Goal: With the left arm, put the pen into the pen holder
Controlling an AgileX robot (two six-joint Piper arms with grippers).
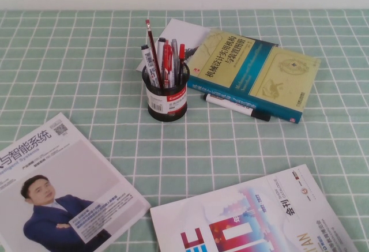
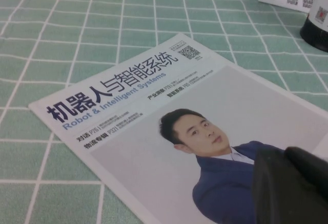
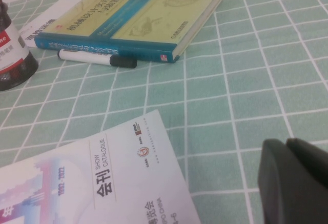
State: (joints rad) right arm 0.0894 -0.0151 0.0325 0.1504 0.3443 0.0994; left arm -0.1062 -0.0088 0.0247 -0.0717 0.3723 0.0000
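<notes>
green checked cloth (image 1: 86, 73) | pen (image 1: 152, 53) in pen holder (image 1: 166, 99) | left hand (image 2: 292, 188) closed, empty, over magazine (image 2: 128, 106) | right hand (image 3: 294, 183) closed, empty

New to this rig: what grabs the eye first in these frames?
The black mesh pen holder at table centre, bristling with pens, the long dark red pen standing tallest. Right of it lies a yellow-green book with a white marker along its near edge. Two magazines fill the near corners; the left gripper, shut, hovers over the left magazine, the right gripper beside the right one.
</notes>
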